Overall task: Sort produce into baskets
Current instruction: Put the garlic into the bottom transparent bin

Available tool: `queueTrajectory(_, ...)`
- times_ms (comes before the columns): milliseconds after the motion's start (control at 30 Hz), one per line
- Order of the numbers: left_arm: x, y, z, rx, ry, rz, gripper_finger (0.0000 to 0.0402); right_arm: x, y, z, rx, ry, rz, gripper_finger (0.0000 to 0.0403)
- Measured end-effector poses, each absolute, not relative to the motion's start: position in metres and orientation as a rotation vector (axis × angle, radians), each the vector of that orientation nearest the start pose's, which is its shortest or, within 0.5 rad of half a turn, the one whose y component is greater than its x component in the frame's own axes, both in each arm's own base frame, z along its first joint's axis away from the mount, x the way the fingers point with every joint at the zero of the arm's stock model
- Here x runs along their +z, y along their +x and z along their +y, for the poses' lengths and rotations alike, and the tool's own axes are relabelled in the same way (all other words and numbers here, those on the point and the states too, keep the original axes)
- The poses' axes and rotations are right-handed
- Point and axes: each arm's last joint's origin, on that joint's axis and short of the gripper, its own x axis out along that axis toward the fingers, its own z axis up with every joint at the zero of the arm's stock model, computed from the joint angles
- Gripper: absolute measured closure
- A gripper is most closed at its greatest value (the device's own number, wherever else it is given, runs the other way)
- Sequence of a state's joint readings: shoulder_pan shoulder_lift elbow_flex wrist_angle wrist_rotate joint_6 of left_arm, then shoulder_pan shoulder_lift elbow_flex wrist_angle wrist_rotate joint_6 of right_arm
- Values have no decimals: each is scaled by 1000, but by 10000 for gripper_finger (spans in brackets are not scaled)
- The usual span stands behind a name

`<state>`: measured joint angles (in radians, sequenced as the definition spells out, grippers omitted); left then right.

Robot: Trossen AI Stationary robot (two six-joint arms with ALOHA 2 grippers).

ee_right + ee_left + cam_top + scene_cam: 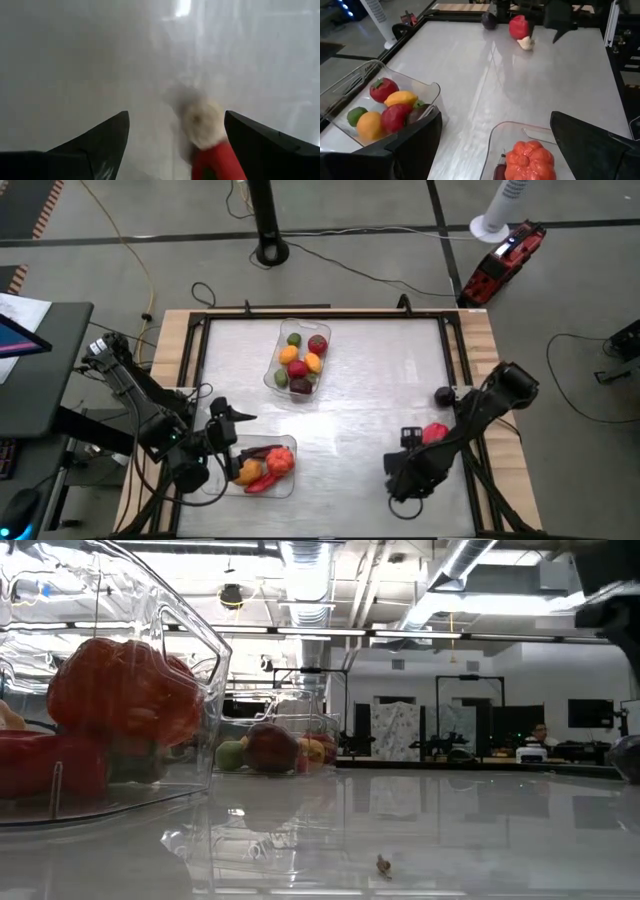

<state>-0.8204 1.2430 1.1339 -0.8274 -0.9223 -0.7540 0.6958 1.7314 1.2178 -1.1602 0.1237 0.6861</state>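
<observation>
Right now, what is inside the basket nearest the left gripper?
The near basket holds an orange pumpkin-like piece, a red pepper and a yellow-orange piece. The open left gripper covers its left end.

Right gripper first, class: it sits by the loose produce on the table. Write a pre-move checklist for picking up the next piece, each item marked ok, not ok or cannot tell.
1. Right gripper open: ok, fingers spread wide.
2. Red piece and white piece between the fingers: ok, though off-centre toward one finger.
3. Which of the two it will grip: cannot tell; they touch.
4. Dark purple piece clear of the gripper: ok, it lies apart.
5. Left gripper out of the way: ok, open over the near basket.
6. Far basket has room: ok.
</observation>
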Motion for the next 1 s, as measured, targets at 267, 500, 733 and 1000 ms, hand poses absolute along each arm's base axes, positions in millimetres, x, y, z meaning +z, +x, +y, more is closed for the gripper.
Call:
queueTrajectory(267,318,179,-155,308,-8,517,42,177,210,171,-173,-191,1624,81)
queueTrajectory(500,317,179,-154,308,-6,523,42,158,202,164,-189,-202,1643,94)
queueTrajectory(733,317,182,-151,313,-9,534,42,155,206,160,-168,-202,1636,149)
queueTrajectory(1000,317,182,-151,307,4,541,42,159,222,154,-130,-189,1583,240)
